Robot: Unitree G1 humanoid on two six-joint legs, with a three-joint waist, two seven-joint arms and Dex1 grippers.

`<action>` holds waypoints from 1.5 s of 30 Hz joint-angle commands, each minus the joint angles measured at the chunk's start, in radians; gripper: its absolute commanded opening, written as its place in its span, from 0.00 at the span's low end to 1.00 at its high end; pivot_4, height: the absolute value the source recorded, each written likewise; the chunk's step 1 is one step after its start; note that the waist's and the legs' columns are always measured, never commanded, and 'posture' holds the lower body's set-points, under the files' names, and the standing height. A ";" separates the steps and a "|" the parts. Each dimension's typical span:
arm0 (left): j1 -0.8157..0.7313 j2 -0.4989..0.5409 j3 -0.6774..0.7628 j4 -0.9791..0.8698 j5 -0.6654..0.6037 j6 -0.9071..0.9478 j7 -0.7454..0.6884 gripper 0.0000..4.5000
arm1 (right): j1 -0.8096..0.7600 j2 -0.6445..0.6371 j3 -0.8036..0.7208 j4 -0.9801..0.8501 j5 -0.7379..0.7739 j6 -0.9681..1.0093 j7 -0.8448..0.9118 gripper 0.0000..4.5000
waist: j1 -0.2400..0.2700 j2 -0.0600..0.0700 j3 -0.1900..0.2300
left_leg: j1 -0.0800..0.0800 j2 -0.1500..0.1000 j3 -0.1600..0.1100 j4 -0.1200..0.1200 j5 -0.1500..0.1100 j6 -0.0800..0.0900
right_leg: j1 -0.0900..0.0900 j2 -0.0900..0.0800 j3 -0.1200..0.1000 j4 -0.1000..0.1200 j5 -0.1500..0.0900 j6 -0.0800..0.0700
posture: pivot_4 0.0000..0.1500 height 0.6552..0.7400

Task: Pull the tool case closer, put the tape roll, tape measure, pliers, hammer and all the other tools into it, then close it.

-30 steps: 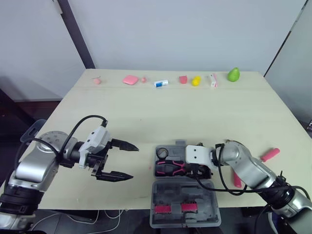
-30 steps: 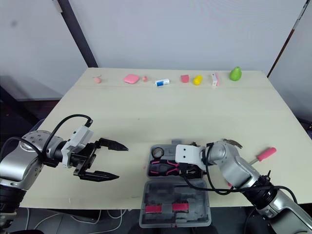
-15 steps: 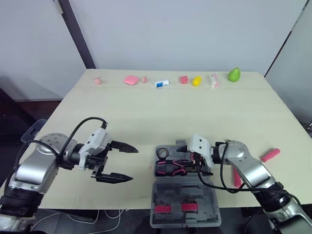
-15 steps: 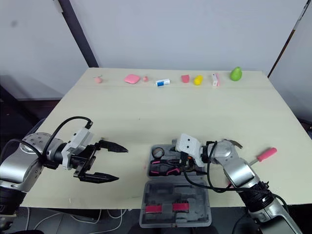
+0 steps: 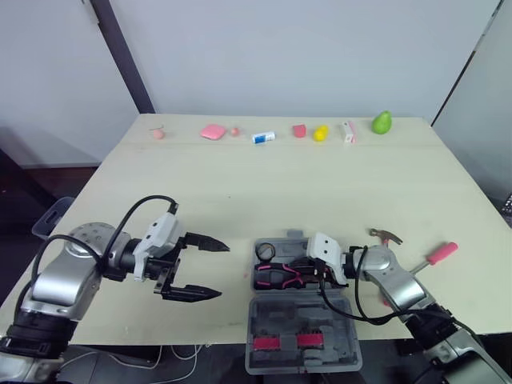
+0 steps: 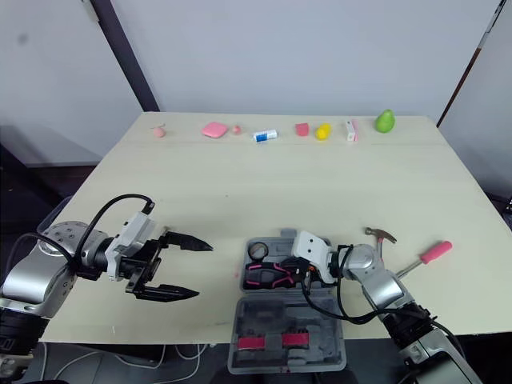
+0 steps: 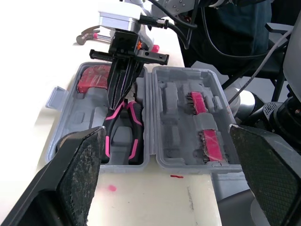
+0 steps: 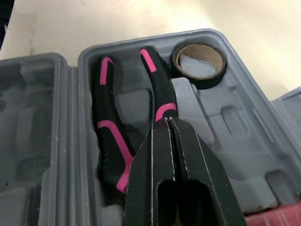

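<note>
The grey tool case lies open at the table's front edge, lid toward me. In its tray rest the pink-and-black pliers, a black tape roll and a red tool. My right gripper is shut with nothing between its fingers, its tips just over a pliers handle; it also appears over the tray. The hammer, with a pink grip, lies on the table right of the case. My left gripper hovers open left of the case, holding nothing.
Along the table's far edge stands a row of small items, among them a pink pad, a yellow piece and a green pear. The wide middle of the table is bare. Cables trail from both arms.
My right gripper has gone from open to shut above the pliers in the case, and its arm has shifted sideways, uncovering the hammer head. The left gripper has barely moved.
</note>
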 commanded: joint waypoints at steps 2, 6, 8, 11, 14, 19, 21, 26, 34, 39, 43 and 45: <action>0.010 -0.006 0.039 -0.003 0.007 -0.024 0.004 1.00 | -0.006 -0.007 0.059 0.107 -0.080 0.060 -0.005 0.01 | -0.001 0.000 0.000 | 0.009 0.000 0.001 -0.003 0.000 0.000 | 0.007 0.000 0.002 0.000 0.000 -0.001 | 1.00 1.00; 0.022 -0.010 0.045 0.000 0.010 -0.030 0.008 1.00 | -0.024 -0.034 0.117 0.205 -0.154 0.067 -0.006 0.01 | -0.001 0.000 -0.001 | 0.014 0.001 0.002 -0.003 0.000 0.000 | 0.009 0.002 0.005 0.001 -0.001 -0.001 | 1.00 1.00; 0.029 -0.011 0.047 -0.002 0.010 -0.032 0.009 1.00 | -0.031 -0.045 0.143 0.246 -0.186 0.075 -0.009 0.01 | 0.000 -0.001 -0.006 | 0.026 0.001 0.002 -0.004 0.000 0.000 | 0.020 0.003 0.006 0.000 -0.003 -0.004 | 1.00 1.00; 0.036 -0.014 0.049 -0.004 0.010 -0.031 0.014 1.00 | -0.035 -0.054 0.161 0.289 -0.204 0.078 -0.012 0.01 | 0.001 0.002 -0.017 | 0.030 0.002 0.002 -0.005 0.000 0.000 | 0.022 0.002 0.008 0.000 -0.003 -0.005 | 1.00 1.00; 0.039 -0.016 0.050 -0.004 0.011 -0.029 0.016 1.00 | -0.034 -0.057 0.169 0.300 -0.206 0.077 -0.008 0.01 | 0.005 0.001 -0.025 | 0.031 0.002 0.002 -0.005 0.000 0.000 | 0.023 0.002 0.008 0.000 -0.004 -0.005 | 1.00 1.00; 0.049 -0.031 0.045 0.005 0.018 -0.041 0.022 1.00 | -0.020 -0.052 0.164 0.305 -0.204 0.051 -0.023 0.01 | 0.006 0.002 -0.026 | 0.040 0.001 0.002 -0.006 0.000 -0.001 | 0.031 0.000 0.008 -0.003 -0.005 -0.005 | 1.00 1.00; 0.055 -0.041 0.044 0.007 0.021 -0.049 0.028 1.00 | -0.015 -0.050 0.148 0.294 -0.191 0.044 -0.033 0.01 | 0.006 0.003 -0.026 | 0.045 0.002 0.002 -0.009 0.000 -0.001 | 0.037 0.000 0.008 -0.006 -0.006 -0.003 | 1.00 1.00; 0.068 -0.071 0.060 0.012 0.025 -0.056 0.062 1.00 | -0.008 -0.030 0.041 0.200 -0.098 0.010 -0.063 0.01 | 0.006 0.004 -0.026 | 0.045 0.002 0.001 -0.009 0.000 -0.001 | 0.037 -0.003 0.007 -0.007 -0.006 -0.003 | 1.00 1.00; 0.101 -0.134 0.106 -0.005 0.018 -0.053 0.171 1.00 | 0.050 -0.008 -0.153 -0.027 0.046 -0.016 -0.122 0.01 | 0.002 0.010 -0.017 | 0.025 0.001 0.001 -0.011 0.000 0.000 | 0.021 -0.004 0.006 -0.012 -0.002 -0.003 | 1.00 1.00; 0.121 -0.170 0.127 -0.033 0.007 -0.028 0.242 1.00 | 0.119 -0.029 -0.245 -0.155 0.123 -0.011 -0.125 0.01 | 0.001 0.010 -0.016 | 0.006 0.001 -0.001 -0.012 0.000 0.000 | 0.003 -0.001 0.005 -0.009 -0.001 -0.002 | 1.00 1.00; 0.158 -0.201 0.147 -0.046 0.012 -0.019 0.310 1.00 | 0.205 -0.046 -0.346 -0.237 0.188 0.001 -0.158 0.01 | 0.001 0.010 -0.015 | 0.007 0.001 0.000 -0.018 0.000 0.000 | 0.004 -0.002 0.004 -0.015 -0.001 -0.002 | 1.00 1.00; 0.187 -0.222 0.170 -0.050 0.013 -0.015 0.356 1.00 | 0.276 -0.055 -0.417 -0.267 0.229 -0.030 -0.165 0.01 | 0.003 0.010 -0.015 | 0.007 0.001 0.000 -0.019 0.000 0.000 | 0.004 -0.002 0.004 -0.015 -0.001 -0.001 | 1.00 1.00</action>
